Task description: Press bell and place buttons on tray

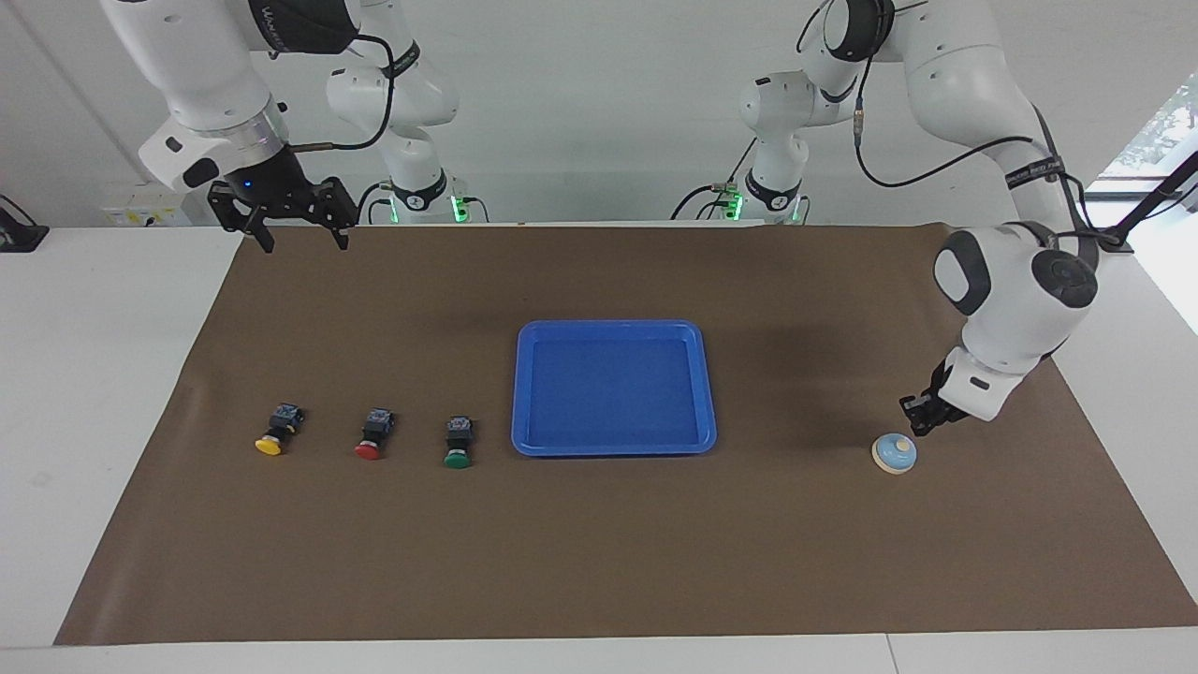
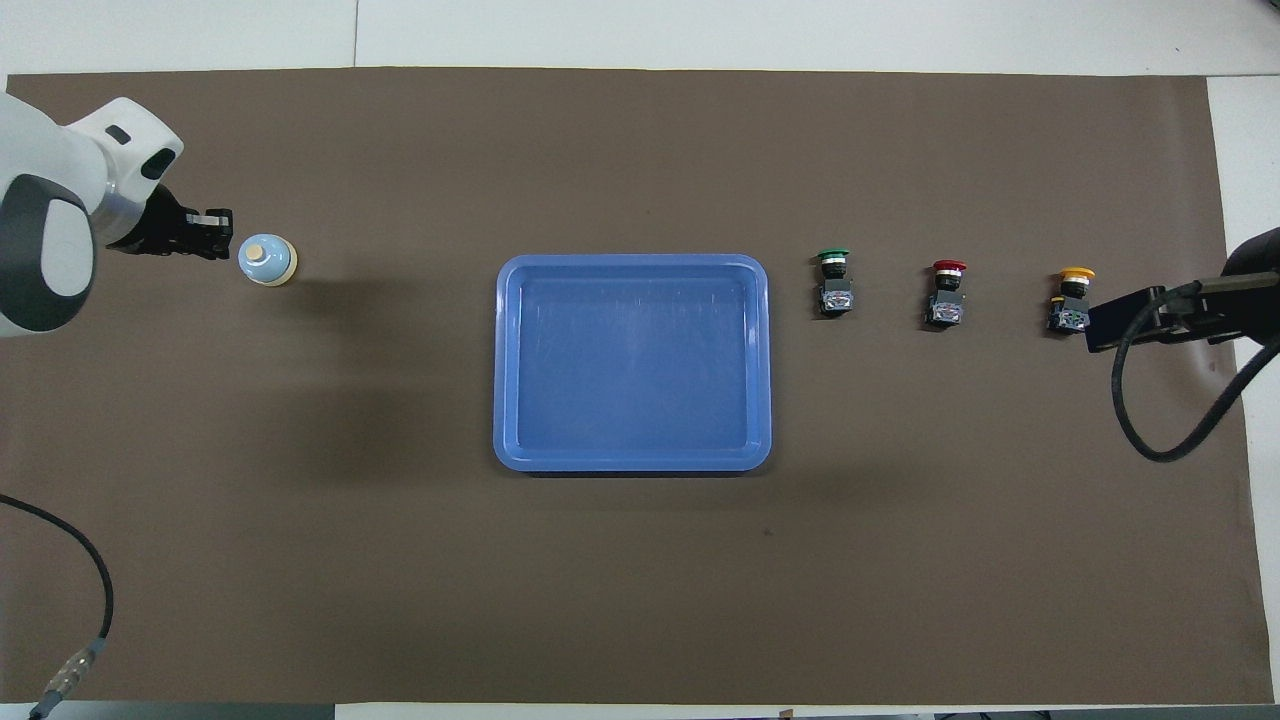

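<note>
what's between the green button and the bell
The blue tray lies between the green button and the bell, with bare brown mat on either side of it; the overhead view shows this plainly.

brown mat point(image 1: 599, 562) | covers white table point(image 1: 94, 374) | white wall point(image 1: 599, 94)
</note>
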Robot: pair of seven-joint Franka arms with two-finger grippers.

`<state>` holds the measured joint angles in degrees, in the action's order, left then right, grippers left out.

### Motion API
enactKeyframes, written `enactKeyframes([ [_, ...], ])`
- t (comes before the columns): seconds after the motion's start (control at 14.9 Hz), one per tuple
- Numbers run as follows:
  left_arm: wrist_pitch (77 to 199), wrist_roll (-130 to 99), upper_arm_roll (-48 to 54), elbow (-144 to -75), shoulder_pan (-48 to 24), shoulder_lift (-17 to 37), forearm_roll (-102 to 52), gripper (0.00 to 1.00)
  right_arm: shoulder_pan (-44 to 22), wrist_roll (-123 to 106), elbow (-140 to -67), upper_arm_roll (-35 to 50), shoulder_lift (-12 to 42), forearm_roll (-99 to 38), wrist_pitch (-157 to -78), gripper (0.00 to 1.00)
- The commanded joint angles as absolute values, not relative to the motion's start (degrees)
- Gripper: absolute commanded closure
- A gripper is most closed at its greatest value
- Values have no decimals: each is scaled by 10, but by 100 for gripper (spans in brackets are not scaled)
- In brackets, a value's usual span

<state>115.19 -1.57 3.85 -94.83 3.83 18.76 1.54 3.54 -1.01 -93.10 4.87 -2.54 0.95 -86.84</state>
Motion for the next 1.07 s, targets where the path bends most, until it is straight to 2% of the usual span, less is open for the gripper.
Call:
enactKeyframes([
  [0.0,1060,-26,35,-985,22,78,32,26,46,-18,-944,54,-37,2,-870,0],
  [0.13,1032,-26,37,-999,25,23,32,6,46,-18,-944,54,-37,2,-870,0],
  [0.2,1005,-28,37,-999,25,2,31,0,46,-18,-944,54,-37,2,-870,0],
  [0.4,940,-28,39,-998,20,-44,24,0,46,-18,-944,54,-37,2,-870,0],
  [0.6,893,-27,40,-998,19,-67,23,0,46,-18,-944,54,-37,2,-870,0],
  [1.01,891,-28,41,-980,17,-46,13,0,46,-19,-944,54,-40,2,-845,0],
])
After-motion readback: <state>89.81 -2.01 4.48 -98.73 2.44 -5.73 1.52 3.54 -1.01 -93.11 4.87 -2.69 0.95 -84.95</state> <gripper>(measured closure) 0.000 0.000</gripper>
